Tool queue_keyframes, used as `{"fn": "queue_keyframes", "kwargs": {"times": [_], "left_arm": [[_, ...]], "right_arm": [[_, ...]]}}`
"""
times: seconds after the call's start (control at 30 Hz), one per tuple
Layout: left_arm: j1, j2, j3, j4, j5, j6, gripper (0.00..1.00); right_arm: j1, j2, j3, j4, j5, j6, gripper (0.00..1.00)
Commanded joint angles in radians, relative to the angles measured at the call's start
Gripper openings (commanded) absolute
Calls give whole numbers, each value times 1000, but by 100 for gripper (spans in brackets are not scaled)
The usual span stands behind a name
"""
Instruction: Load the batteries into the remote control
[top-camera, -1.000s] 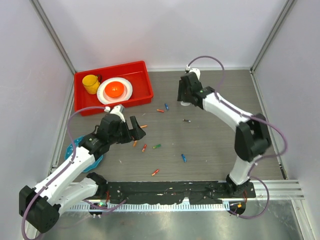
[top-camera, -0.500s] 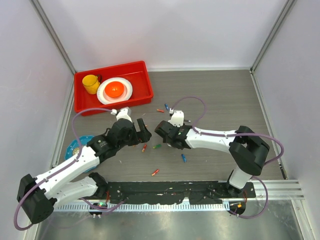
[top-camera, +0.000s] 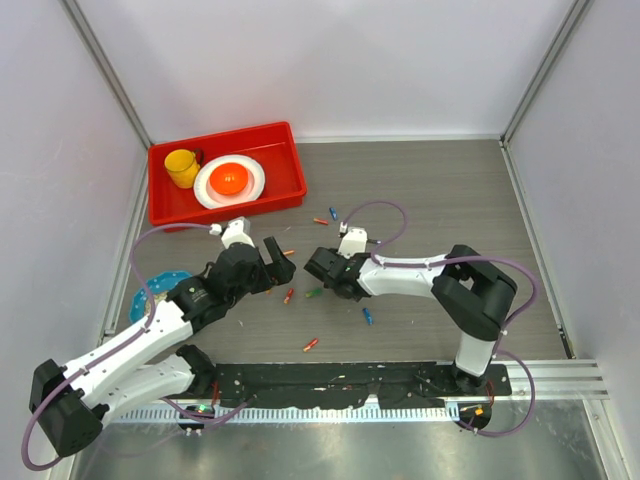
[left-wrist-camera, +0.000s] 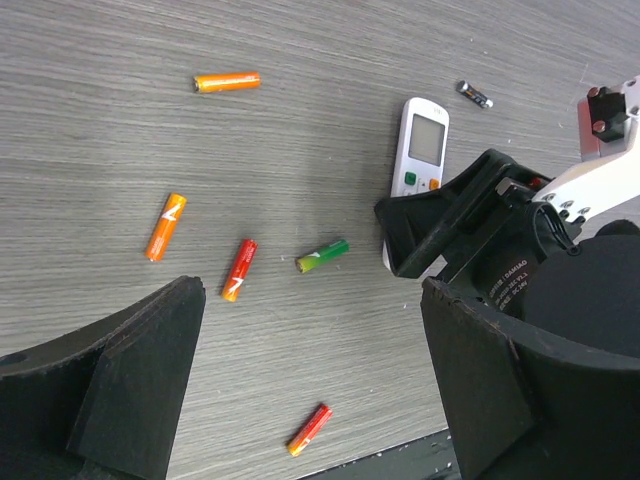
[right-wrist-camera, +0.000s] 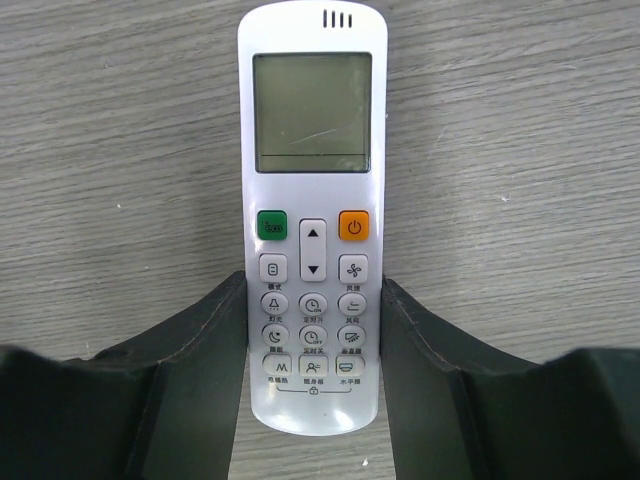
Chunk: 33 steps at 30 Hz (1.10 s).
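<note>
a second ago the right hand (top-camera: 322, 266) was up near the far edge of the bench (top-camera: 450, 190). now it has swung to the middle, its fingers clamped on the lower half of the remote control (right-wrist-camera: 312, 200), which lies display-up on the top. the left hand (top-camera: 277, 262) has edged in from the left and hangs with fingers wide apart, holding nothing, over the batteries (left-wrist-camera: 322, 255) scattered loose about the middle. we judge the remote has been brought to the batteries, but its back faces down and it wants turning before any cell goes in. the bench is grey wood-grain. a red tray (top-camera: 293, 160) with a yellow cup (top-camera: 181, 166) and a white plate (top-camera: 250, 182) sits at the far left corner. plain white walls and metal posts close it in.
</note>
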Motion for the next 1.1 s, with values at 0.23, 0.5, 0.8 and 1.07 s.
{"fn": "queue_keyframes", "kwargs": {"times": [0.23, 0.5, 0.8, 1.07], "left_arm": [[-4, 8, 4, 13, -4, 0, 100], [-4, 4, 18, -4, -8, 2, 100], [-3, 39, 81, -20, -27, 75, 100], [-161, 344, 237, -18, -114, 125, 100]], "right_arm": [[5, 21, 39, 5, -19, 25, 51], [5, -65, 67, -21, -16, -5, 78], [5, -390, 39, -124, 114, -140, 96], [-70, -759, -221, 52, 91, -339, 97]]}}
